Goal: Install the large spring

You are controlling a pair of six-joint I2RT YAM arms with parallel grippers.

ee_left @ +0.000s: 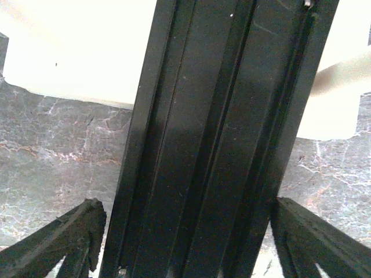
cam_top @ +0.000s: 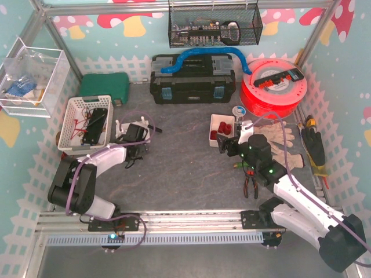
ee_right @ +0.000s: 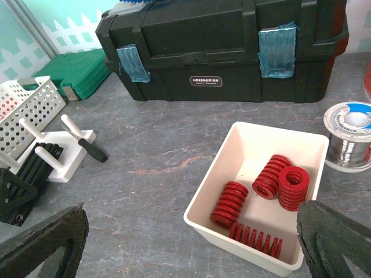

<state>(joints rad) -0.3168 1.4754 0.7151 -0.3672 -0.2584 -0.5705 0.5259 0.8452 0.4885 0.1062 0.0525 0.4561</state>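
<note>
**Right pincer wide apart at the tray, large spring not yet lifted**

Nearest the arm bases, the right pincer hangs with its jaws spread and nothing between them. It is just short of the white tray, which sits at its 12 o'clock. The large spring lies on its side along the tray's 6 o'clock wall, the closest piece to the fingertips, and nothing touches it. Three short red cylinders stand behind it, deeper in the tray.

Over at 9 o'clock on the surface, the left pincer straddles a black rail that rests against a white peg fixture. Its fingers stand close on either side of the rail. I cannot tell whether they press on it or merely flank it.

Farther back, toward 12 o'clock, are a solder spool, a green case and a black toolbox.

By my reading, the installation has not begun, and only the approach to the tray is in place. The spring has yet to be grasped, lifted clear of its shorter neighbours, carried toward 9 o'clock and seated. The exact seat is not visible from here.
</note>
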